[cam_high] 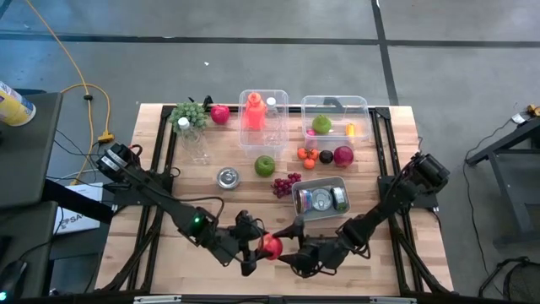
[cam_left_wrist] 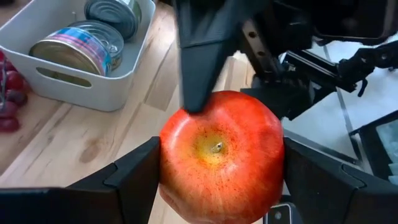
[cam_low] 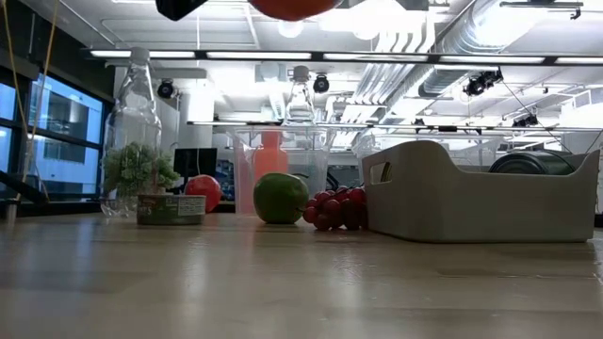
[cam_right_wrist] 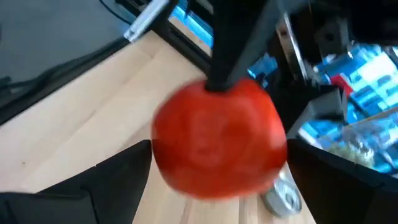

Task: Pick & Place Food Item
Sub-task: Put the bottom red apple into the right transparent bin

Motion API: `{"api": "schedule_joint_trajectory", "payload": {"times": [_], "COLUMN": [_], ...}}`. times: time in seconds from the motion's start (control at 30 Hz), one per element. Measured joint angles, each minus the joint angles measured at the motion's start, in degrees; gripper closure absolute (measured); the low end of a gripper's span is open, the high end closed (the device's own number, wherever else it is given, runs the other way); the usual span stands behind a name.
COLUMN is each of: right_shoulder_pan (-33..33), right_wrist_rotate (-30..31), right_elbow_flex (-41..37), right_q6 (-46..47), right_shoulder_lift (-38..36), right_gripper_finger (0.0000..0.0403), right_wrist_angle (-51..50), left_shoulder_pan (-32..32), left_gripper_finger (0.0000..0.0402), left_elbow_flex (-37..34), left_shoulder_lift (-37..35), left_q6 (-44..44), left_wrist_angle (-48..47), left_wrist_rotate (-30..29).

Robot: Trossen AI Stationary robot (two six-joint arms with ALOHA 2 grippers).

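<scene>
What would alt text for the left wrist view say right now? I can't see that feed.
A red apple fills the frame, clamped between the left gripper's two dark fingers, with a finger of the right gripper touching its top. Behind, on the wooden table, a white bin holds cans.

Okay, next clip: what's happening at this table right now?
Both arms meet at the table's near edge around a red apple. The left gripper is shut on the apple, holding it clear of the wood, and the right gripper has its fingers either side of the same apple, so this looks like a handover, though I cannot tell the direction. Farther back sit a grey bin with cans, red grapes and a green apple.
</scene>
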Motion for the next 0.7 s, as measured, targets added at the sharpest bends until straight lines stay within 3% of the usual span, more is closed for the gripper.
{"api": "schedule_joint_trajectory", "payload": {"times": [0.2,0.43,0.7], "right_shoulder_pan": [-0.8,-2.1,-2.3], "right_wrist_rotate": [-3.1,-9.1,-9.4], "right_elbow_flex": [0.0,0.0,0.1], "right_q6": [-4.8,-3.5,-3.4], "right_shoulder_lift": [0.6,0.5,0.5], "right_gripper_finger": [0.0044,0.0047,0.0114], "right_wrist_angle": [3.3,3.1,2.1], "left_shoulder_pan": [0.2,0.3,0.3], "left_gripper_finger": [0.0118,0.0118,0.0118], "left_elbow_flex": [0.0,-0.1,-0.1], "left_shoulder_lift": [0.0,0.0,0.0], "left_q6": [0.2,1.7,1.7], "left_wrist_angle": [0.3,1.7,1.7], "left_wrist_rotate": [0.0,1.0,1.1]}}
